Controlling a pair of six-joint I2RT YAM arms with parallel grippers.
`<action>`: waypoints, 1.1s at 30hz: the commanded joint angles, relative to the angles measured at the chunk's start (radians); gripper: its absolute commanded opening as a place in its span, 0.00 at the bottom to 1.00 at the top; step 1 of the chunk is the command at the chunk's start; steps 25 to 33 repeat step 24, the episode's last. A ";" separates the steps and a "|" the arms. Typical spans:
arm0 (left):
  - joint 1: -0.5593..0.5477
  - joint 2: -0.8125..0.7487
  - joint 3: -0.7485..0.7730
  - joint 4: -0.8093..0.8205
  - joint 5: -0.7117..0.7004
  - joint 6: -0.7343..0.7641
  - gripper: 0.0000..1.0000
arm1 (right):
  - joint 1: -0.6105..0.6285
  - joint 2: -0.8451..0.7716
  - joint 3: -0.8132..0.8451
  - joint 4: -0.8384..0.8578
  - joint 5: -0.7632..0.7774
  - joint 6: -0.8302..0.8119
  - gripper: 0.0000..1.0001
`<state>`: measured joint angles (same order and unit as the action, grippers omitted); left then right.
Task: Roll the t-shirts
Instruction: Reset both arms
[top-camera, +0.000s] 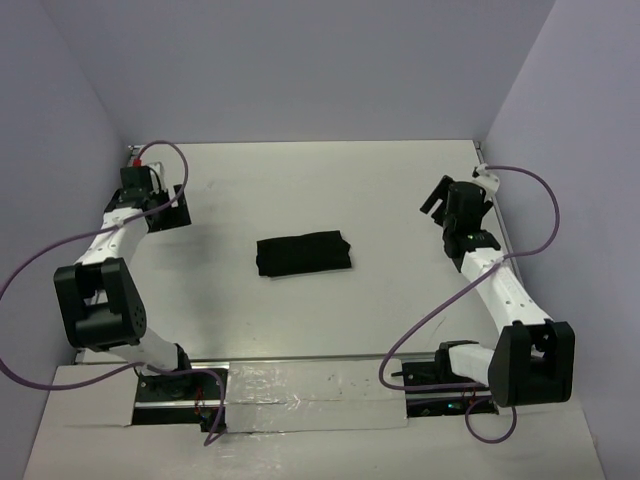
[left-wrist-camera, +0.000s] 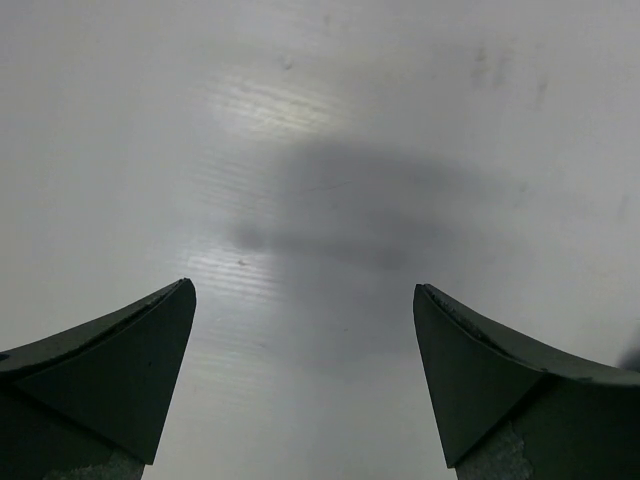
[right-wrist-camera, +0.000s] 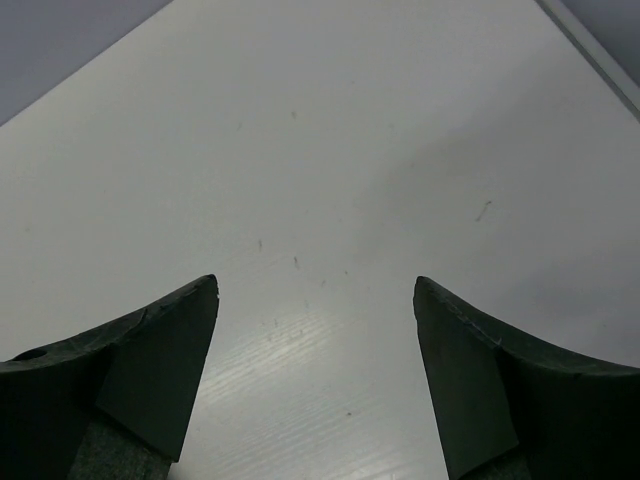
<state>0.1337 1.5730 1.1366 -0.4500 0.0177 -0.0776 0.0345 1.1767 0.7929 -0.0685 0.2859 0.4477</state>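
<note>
The black t-shirt lies as a short, compact bundle in the middle of the white table, its long side running left to right. Neither arm touches it. The left gripper is off at the far left, well apart from the shirt. Its jaws are spread wide over bare tabletop, with nothing between them. The right gripper is over at the far right, just as wide open. It holds nothing, and only the white surface shows between its fingers.
</note>
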 joint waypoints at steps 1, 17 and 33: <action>0.007 -0.079 -0.059 0.103 -0.151 -0.031 0.99 | -0.005 -0.037 -0.037 0.007 0.090 0.014 0.86; 0.009 -0.134 -0.120 0.148 -0.214 -0.045 0.99 | -0.007 -0.040 -0.058 0.035 0.082 0.013 0.86; 0.009 -0.134 -0.124 0.148 -0.194 -0.050 0.99 | -0.007 -0.051 -0.089 0.059 0.105 0.011 0.84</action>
